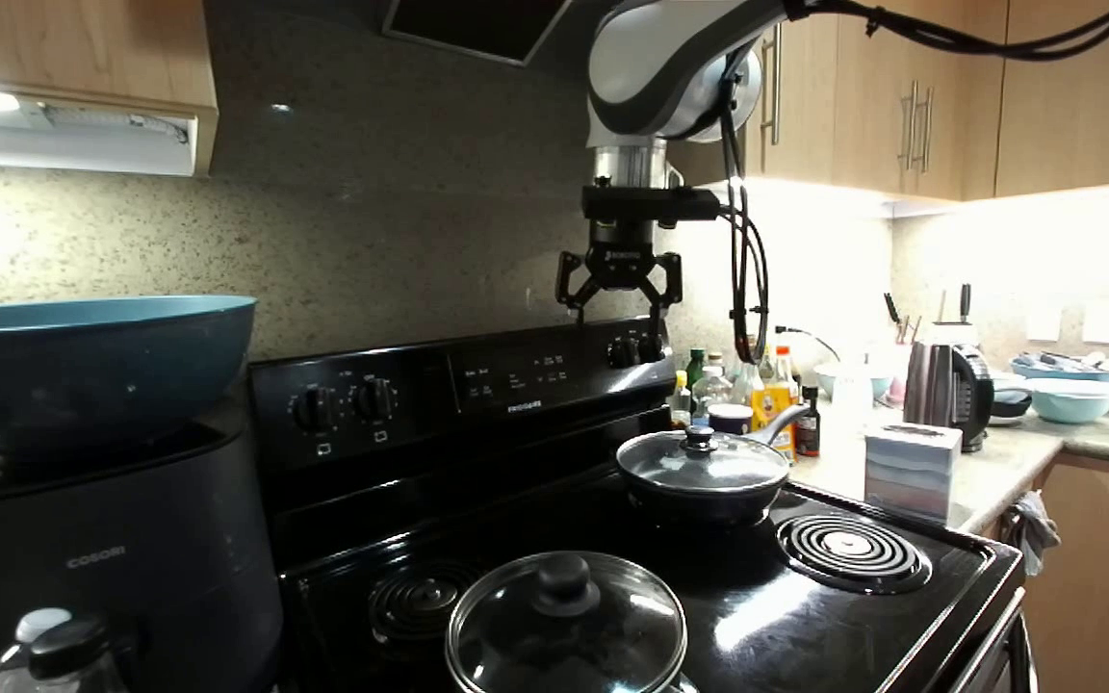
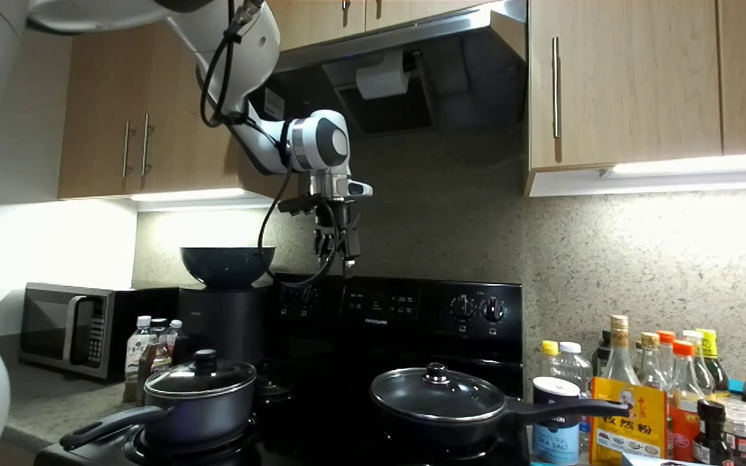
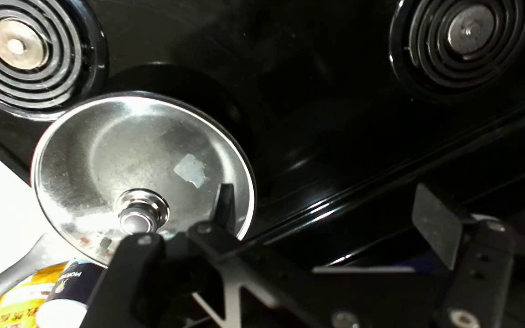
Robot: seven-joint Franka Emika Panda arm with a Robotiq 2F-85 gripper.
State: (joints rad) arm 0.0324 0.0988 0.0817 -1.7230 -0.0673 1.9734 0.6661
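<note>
My gripper (image 1: 617,323) hangs pointing down, level with or above the stove's back control panel (image 1: 506,385) in both exterior views. In the wrist view its fingers (image 3: 438,225) stand wide apart, with only dark stove surface seen through the gap. Nothing is held. A frying pan (image 2: 438,424) with a glass lid (image 3: 153,136) sits on a burner below. The lid's knob (image 3: 137,221) shows left of the fingers in the wrist view. A lidded pot (image 2: 198,408) rests on another burner. How far the gripper is from the panel I cannot tell.
Bare coil burners (image 1: 848,549) lie on the stovetop. A blue bowl (image 1: 102,366) tops a dark appliance (image 1: 102,549). Bottles, a yellow packet (image 2: 629,421) and a salt canister (image 2: 555,414) crowd the pan's handle side. A range hood (image 2: 399,65) and cabinets hang overhead; a kettle (image 1: 944,390) stands farther off.
</note>
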